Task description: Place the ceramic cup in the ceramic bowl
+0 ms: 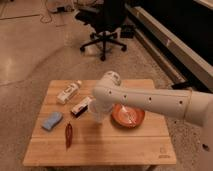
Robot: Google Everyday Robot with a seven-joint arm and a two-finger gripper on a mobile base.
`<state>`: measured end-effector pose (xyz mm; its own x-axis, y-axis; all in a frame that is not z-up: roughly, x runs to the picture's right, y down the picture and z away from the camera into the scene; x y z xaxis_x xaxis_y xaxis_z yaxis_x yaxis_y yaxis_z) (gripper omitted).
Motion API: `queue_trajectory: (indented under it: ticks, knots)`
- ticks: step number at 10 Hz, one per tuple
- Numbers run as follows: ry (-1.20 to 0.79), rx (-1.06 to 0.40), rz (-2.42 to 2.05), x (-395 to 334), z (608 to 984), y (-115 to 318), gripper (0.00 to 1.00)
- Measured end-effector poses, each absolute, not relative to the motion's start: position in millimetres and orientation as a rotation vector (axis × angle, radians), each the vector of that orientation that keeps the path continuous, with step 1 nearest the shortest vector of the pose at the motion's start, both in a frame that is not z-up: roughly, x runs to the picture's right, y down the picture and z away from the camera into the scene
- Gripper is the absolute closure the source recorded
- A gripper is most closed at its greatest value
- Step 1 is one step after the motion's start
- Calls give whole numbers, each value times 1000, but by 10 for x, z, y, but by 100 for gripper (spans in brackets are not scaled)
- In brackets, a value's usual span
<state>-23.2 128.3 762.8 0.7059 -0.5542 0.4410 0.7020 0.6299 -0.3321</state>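
Over the wooden bench (110, 145), my gripper (99, 110) hovers just beside the ceramic bowl (135, 123). I cannot tell whether it's gripping. An office chair (105, 25) stands behind on the speckled floor (30, 60).

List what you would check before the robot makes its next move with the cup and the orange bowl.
1. Ceramic bowl free to receive the cup: ok, nothing lies in it.
2. Ceramic cup found: not ok, no cup can be made out.
3. Grip on the cup secure: cannot tell, the arm hides the contact.
4. Cup lifted off the table: cannot tell.
5. Way from cup to bowl free: cannot tell, the cup can't be made out.
6. Cup in the bowl: not ok, not yet done.
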Motion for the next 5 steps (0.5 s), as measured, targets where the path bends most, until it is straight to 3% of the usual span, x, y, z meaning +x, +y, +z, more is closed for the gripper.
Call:
queue_trajectory:
  ticks: [5]
  knots:
    - [-288, -477, -703, 20, 7408, 913, 69]
